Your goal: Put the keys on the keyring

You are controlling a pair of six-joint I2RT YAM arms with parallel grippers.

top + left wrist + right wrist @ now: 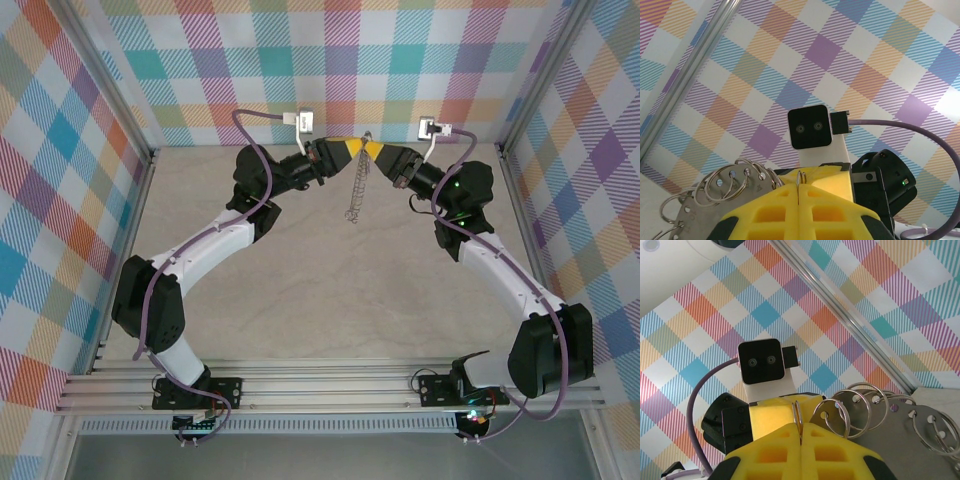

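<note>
Both pinching the keyring mid-air
Left gripper and right gripper are each clamped tight on one thin loop of it, and the rest dangles just below their tips. Looks light, stiff and slippery, so pinch the loops flat.

Plaid cloth in teal, purple, orange, yellow and white covers 3 sides: the back wall, the left wall and the right wall. 2 slanted aluminium posts, the left post and the right post, mark the far corners. The table top is beige and faintly marbled, lit evenly with soft shadows. Grooved aluminium rails run across its near edge. Both wrist views show the same plaid crossed by an aluminium post.
</note>
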